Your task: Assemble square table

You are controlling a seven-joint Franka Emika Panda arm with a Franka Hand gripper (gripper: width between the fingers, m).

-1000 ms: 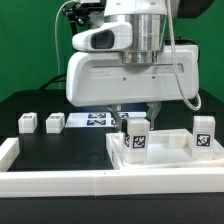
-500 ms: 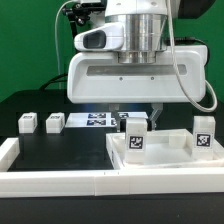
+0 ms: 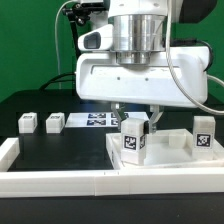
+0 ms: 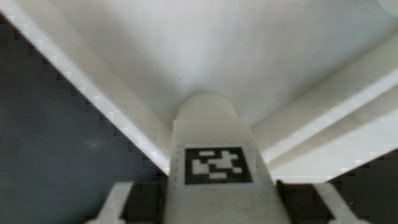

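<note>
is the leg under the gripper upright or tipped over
Upright. The leg stands vertical over the square slab, its long axis straight up and its tag turned at an angle to the exterior camera, with no lean.

The exterior view sits low and fairly near in front of the desk (image 3: 40, 140). It looks level across the desk at the arm (image 3: 140, 70), which fills the upper frame. The wrist view looks down from the arm, very close, onto a tagged leg (image 4: 217, 150) and the square table slab (image 4: 196, 50). Both views share that leg (image 3: 135, 138) and slab (image 3: 168, 158).
</note>
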